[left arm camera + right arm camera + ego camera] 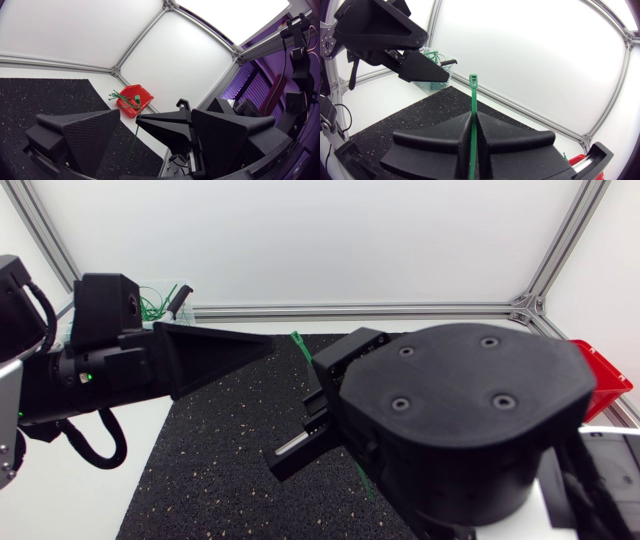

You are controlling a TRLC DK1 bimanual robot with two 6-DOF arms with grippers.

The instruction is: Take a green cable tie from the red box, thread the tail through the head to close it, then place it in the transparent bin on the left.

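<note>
— So where is the green cable tie [473, 97]?
— Pinched between the right gripper's [474, 116] 2 fingers, long axis upright across their tips, head end up.
— And the left gripper [155, 120]?
— Fingers spread, near the tie's head, above the black speckled mat [225, 460] on the white table [110, 500].

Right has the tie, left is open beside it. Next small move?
Probably ease the left gripper forward until the tie's free upper end sits between its open fingers, then close. The right gripper is shut on the tie lower down; the tie stands straight, head up, unthreaded, and the left holds nothing.
</note>
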